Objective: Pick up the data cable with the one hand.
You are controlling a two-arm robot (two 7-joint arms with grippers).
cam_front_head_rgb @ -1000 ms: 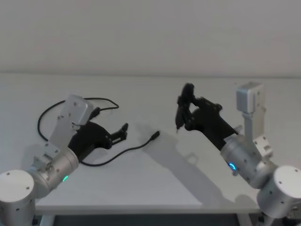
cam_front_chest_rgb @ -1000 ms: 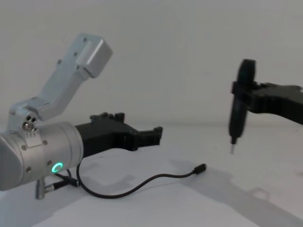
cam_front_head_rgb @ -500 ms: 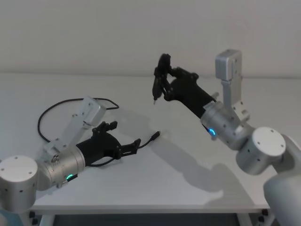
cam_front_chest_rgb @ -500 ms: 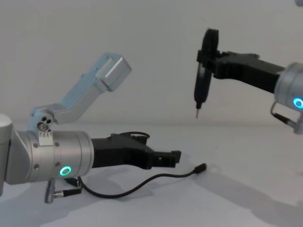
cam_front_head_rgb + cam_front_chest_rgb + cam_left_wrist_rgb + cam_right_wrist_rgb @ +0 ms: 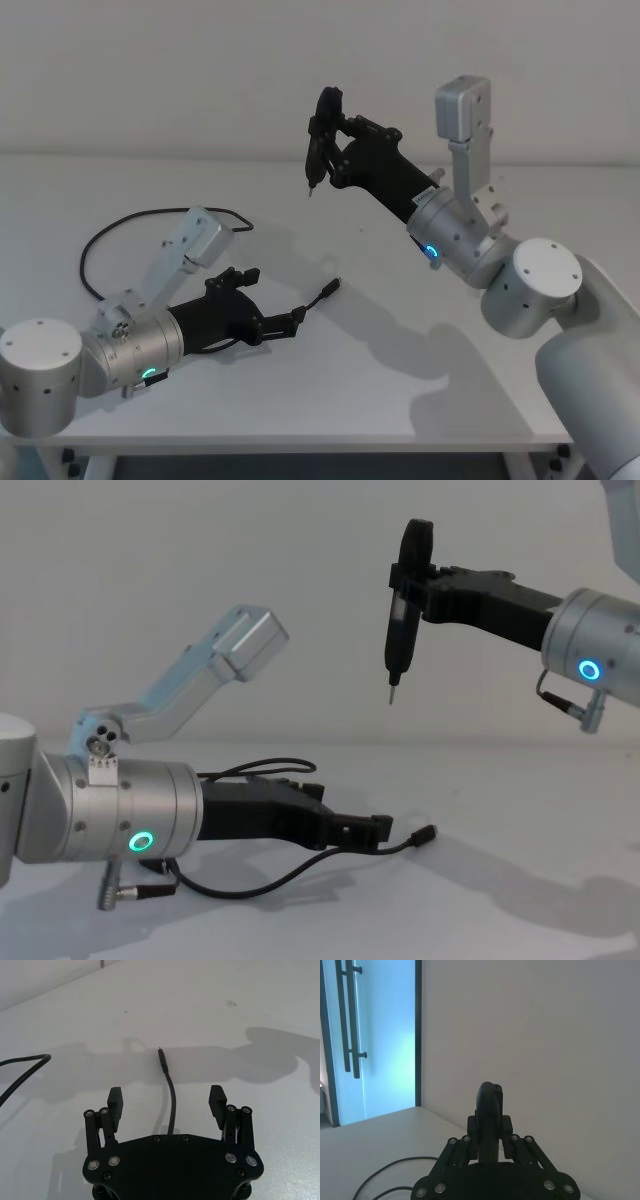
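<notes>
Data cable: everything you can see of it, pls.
The cable is a thin black cord, rubbery-looking, with a small dark plug at its free end. It lies slack on the white table: a loose loop on the robot's left, then a curved stretch running out between the open fingers of the left gripper. Neither finger touches it; it is not yet gripped.

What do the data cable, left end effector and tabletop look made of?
Thin black data cable: flexible rubber or plastic jacket, matte; it lies in loose curves. Black angular left end effector, open astride it: hard plastic or coated metal, shiny screw heads. White tabletop: likely matte laminate; soft shadows, no glare. Right end effector, raised, grips a black pointed tool.
</notes>
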